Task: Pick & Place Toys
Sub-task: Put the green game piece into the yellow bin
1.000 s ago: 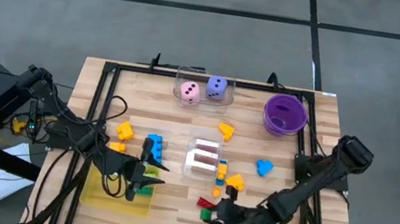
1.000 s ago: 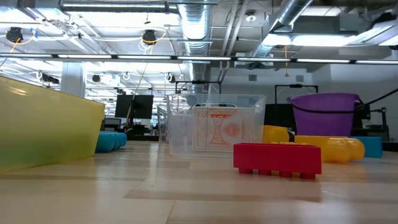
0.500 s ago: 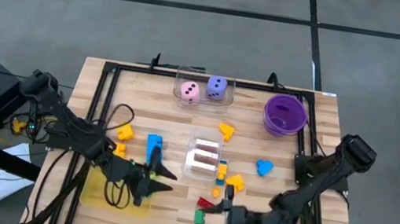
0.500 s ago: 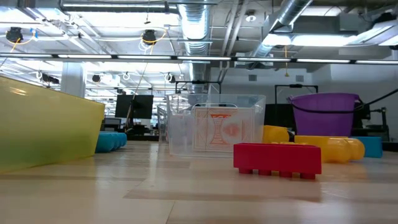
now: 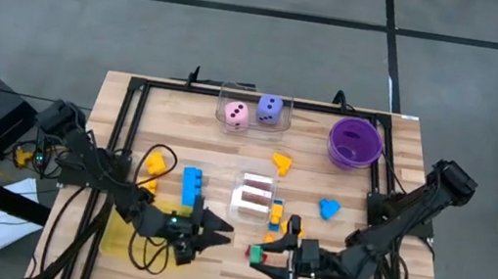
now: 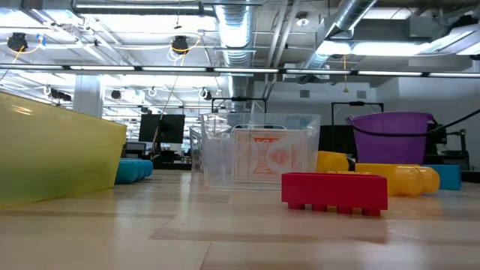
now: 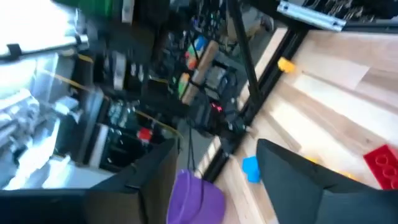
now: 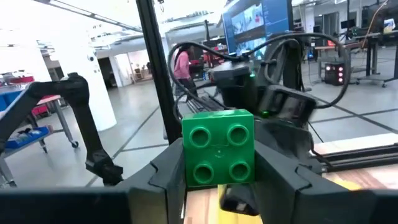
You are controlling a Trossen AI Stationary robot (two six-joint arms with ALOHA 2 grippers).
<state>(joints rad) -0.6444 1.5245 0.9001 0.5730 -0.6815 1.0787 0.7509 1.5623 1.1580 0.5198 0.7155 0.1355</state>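
Observation:
My right gripper hangs above the table's near middle, pointing level toward the left, shut on a green four-stud brick. Facing it from the left, my left gripper is open and level beside the yellow tray, with nothing between its fingers. A red brick lies flat on the table. A blue brick, yellow shapes and a blue shape lie scattered around it. My right gripper pinches the green brick by two opposite side walls between its two fingers. The fingers come level from the table's right. The brick is lifted clear of the table, and its studded face is turned back toward the wrist.
A clear box with cards stands mid-table. A clear box with a pink and a purple die sits at the far edge, next to a purple bowl. More small toys lie right of the card box.
My right gripper has risen higher above the table with the green brick and tipped from a slant to level. My left gripper has swung from over the yellow tray toward the table's right, rolling and tipping up to level.

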